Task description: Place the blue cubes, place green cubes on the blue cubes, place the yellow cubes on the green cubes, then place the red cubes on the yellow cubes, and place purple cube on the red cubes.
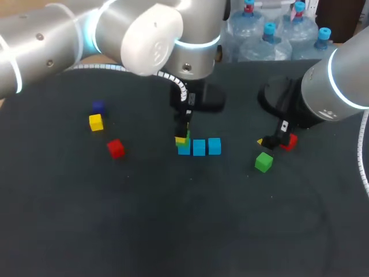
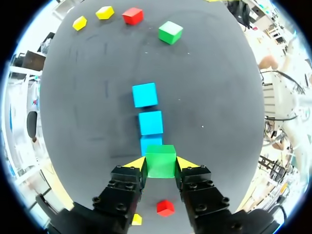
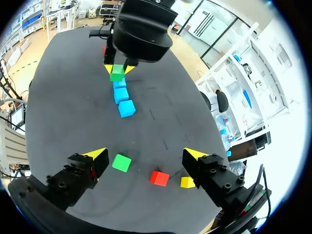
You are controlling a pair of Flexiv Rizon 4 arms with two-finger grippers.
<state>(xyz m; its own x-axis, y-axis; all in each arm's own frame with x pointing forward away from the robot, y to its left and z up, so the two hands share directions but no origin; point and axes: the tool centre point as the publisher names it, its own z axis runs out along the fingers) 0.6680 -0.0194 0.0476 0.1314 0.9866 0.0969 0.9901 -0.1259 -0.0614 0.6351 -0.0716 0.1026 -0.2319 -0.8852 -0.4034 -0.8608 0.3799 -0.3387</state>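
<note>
Head view, left gripper [image 1: 183, 134]: down over the left end of the row of blue cubes [image 1: 199, 147], closed on the held green cube [image 1: 184, 142].
Head view, right gripper [image 1: 275, 138]: high above the table at the right, with the loose green cube [image 1: 263, 161] below it; its opening is hard to read from here.
Head view, spares: a red cube [image 1: 116, 148], a yellow cube [image 1: 95, 122] and a purple cube [image 1: 98, 107] lie to the left.
Left wrist view, grip: both yellow tips press opposite side faces of the held green cube, which covers the nearest blue cube. Whether it already rests on that cube cannot be told.
Left wrist view, row: three blue cubes in a line, close together with narrow gaps.
Right wrist view, right gripper: fingers spread wide, holding nothing. The loose green cube, a second red cube [image 3: 159, 178] and a second yellow cube [image 3: 187, 182] lie on the table [image 3: 73, 97] ahead of it.
Handling: the cubes look small, stiff and light, so little squeeze should be needed.
Hold: two opposite flat sides, taken squarely at mid-height, since smooth faces may slip or twist.
Risk: a skewed release could probably tip the cube off its blue base.
</note>
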